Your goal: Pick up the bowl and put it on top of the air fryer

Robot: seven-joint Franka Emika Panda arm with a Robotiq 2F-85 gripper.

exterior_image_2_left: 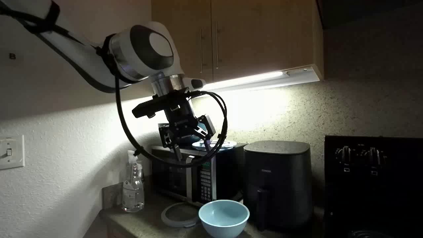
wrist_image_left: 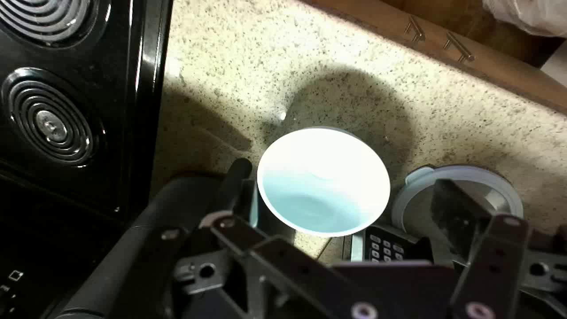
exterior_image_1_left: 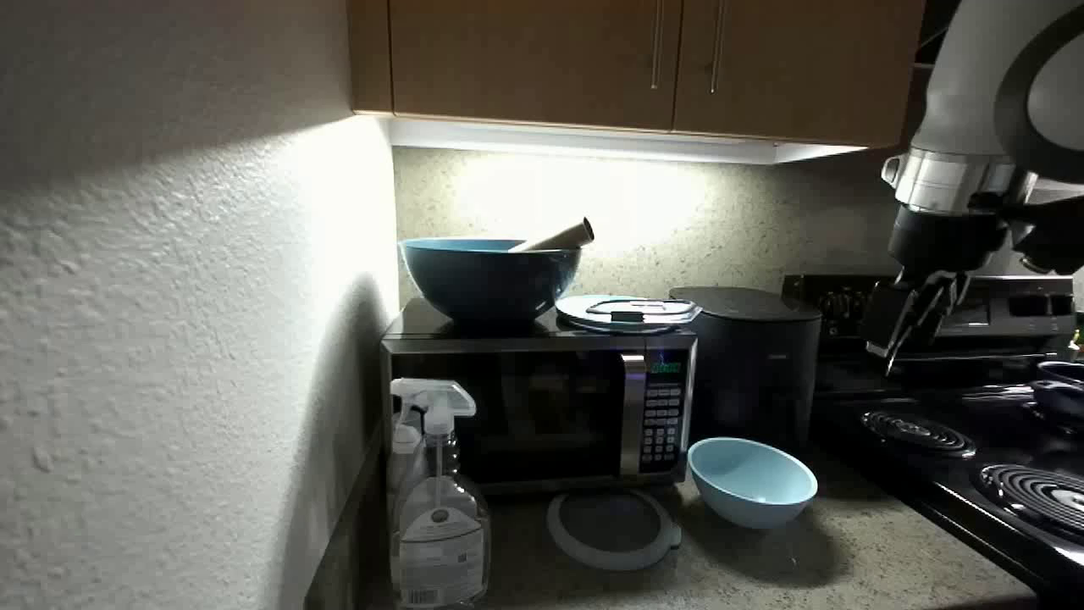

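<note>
A small, light turquoise, round glossy bowl (exterior_image_1_left: 749, 481) sits mouth up on a speckled, stone-look grey-beige desk (wrist_image_left: 230, 48), in front of a black, boxy, flat-topped air fryer (exterior_image_2_left: 279, 178) and near the corner of a wide black-and-silver microwave (exterior_image_1_left: 525, 415). A black two-fingered metal tool (exterior_image_2_left: 193, 152) hangs above the desk, well apart from the bowl, its fingers spread with nothing between them. The bowl looks light and stiff, probably plastic, so it is unlikely to break or sag, though its smooth, flaring wall could slip. The rim seems the best hold: one finger inside, one outside, squeezing the wall firmly. The side toward a flat, round, grey lid (exterior_image_1_left: 614, 527) lying on the desk should give the outer finger more room than the side by the air fryer's upright black handle (exterior_image_2_left: 262, 208). Held off-centre like this, the bowl may tilt or swing when lifted.
</note>
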